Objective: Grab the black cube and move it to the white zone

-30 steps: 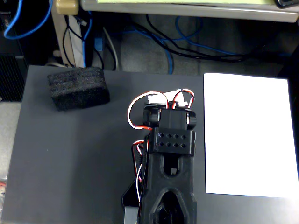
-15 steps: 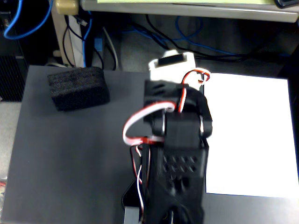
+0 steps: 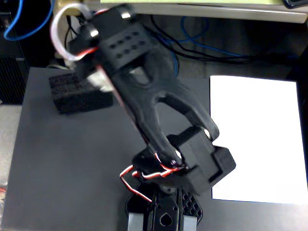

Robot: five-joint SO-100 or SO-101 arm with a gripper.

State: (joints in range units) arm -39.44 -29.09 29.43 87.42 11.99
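The black cube (image 3: 77,94), a rough foam block, lies on the dark grey board (image 3: 62,163) at the far left. The white zone (image 3: 257,139), a large paper sheet, lies on the right side of the board. The black arm rises from its base (image 3: 163,211) at the bottom middle and leans up to the left. Its wrist end and gripper (image 3: 98,77) hang over the block's right end and cover it. The arm's own body hides the fingers, so I cannot tell whether the jaws are open or touch the block.
Blue and black cables (image 3: 207,45) run along the dark back area behind the board. A white cable loop (image 3: 60,33) sticks out of the wrist. Red and white wires (image 3: 144,175) hang near the base. A pale table edge (image 3: 216,12) crosses the top.
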